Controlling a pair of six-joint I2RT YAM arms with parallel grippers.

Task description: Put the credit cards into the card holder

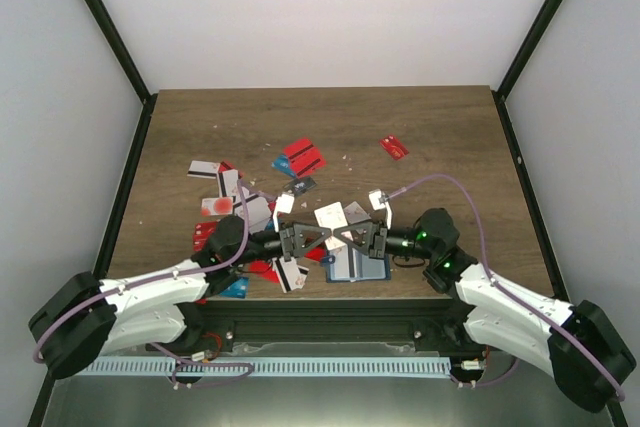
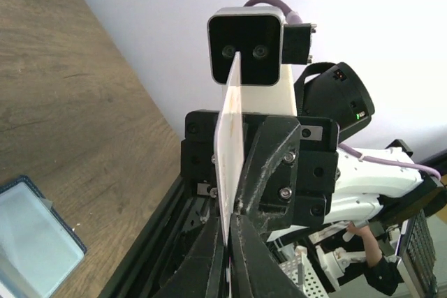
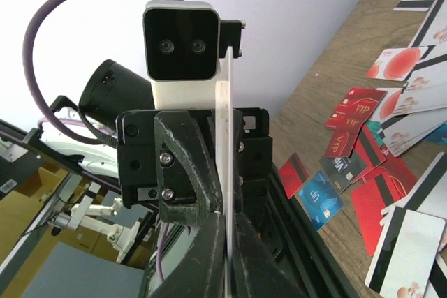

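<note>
My left gripper and right gripper meet tip to tip above the table's near middle. Both are shut on one white credit card, seen edge-on in the left wrist view and in the right wrist view. In each wrist view the card stands between my own fingers and reaches the other gripper. The card holder lies open just below the grippers, lighter blue inside, and its corner shows in the left wrist view. Several red, white, blue and grey credit cards lie scattered on the table.
More cards lie left of the grippers and show in the right wrist view. A lone red card lies far right. A black rail runs along the near table edge. White walls enclose the table.
</note>
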